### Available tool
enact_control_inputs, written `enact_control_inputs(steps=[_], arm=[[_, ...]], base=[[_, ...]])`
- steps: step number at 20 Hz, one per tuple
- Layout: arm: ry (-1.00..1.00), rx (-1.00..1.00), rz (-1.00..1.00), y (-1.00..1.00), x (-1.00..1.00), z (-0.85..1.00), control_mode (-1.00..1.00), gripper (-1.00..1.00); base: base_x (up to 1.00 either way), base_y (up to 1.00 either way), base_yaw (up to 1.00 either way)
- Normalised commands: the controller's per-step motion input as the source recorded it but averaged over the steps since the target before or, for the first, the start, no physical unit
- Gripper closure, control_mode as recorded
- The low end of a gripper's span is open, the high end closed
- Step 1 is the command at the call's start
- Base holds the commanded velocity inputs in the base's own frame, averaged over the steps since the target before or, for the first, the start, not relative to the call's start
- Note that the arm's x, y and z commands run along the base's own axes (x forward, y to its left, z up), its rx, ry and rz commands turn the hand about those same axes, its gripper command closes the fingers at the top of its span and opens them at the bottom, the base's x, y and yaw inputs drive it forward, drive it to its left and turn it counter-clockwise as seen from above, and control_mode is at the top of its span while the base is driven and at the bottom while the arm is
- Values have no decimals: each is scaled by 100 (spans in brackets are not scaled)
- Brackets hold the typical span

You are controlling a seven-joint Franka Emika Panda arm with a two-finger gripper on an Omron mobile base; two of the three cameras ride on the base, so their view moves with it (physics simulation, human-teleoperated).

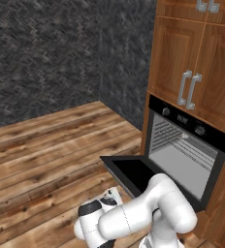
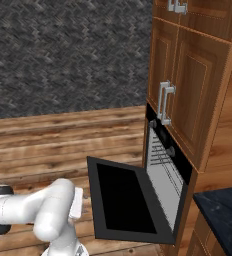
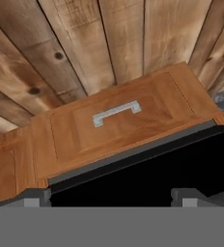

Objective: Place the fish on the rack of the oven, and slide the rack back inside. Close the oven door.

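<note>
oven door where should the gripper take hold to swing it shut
The oven door hangs open, roughly level, hinged at the oven. Its bar handle isn't visible here, so hook the free front edge, farthest from the hinge, coming from below and lifting toward the cavity.

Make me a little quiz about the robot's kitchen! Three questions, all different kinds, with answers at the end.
1. True or false: the oven door is shut tight.
2. Pick one. The floor is made of: A) white tiles B) wooden planks C) green carpet.
3. Fill in the gap: the handles on the wooden cabinet above the oven are the colour ______.

Key:
1. False. The door hangs open, folded down, and you can see the wire racks inside the oven.
2. B, wooden planks.
3. Silver.
</note>
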Motion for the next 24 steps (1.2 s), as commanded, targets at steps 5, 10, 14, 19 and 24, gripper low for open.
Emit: enact_control_inputs(steps=[5,10,14,19,24], arm=[[-2,-26,0,55,6,-100,-100,-100],[0,-21,0,14,65,-100,-100,-100],[0,-24,-4,-22,58,-100,-100,-100],[0,-27,-8,-54,47,-100,-100,-100],[0,-29,-10,-78,27,-100,-100,-100]], base=[[0,0,0],[0,0,0],[0,0,0],[0,0,0],[0,0,0]])
